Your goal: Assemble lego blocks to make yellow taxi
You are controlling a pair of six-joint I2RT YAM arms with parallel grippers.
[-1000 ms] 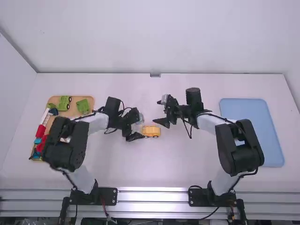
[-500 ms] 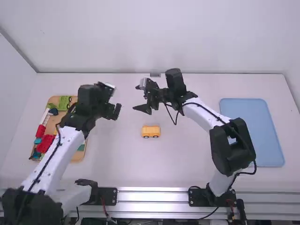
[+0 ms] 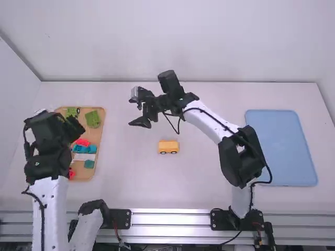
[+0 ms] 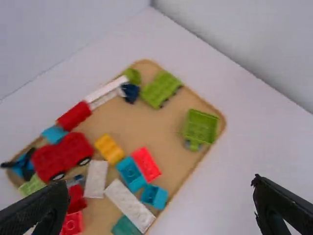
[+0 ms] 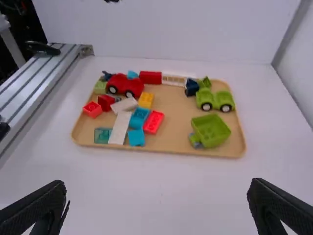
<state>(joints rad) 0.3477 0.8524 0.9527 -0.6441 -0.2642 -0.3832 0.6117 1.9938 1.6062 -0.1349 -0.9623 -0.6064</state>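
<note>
The left gripper (image 4: 160,181), spread and empty, has swung from the yellow car (image 3: 168,148), which sits upright mid-table, to the tray (image 4: 132,125), rising high over it. The right gripper (image 5: 156,184), also spread and empty, has moved left.

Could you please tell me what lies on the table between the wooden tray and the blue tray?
In the high view, the yellow car lies between the wooden tray and the blue tray, with the right arm above the stretch.
</note>
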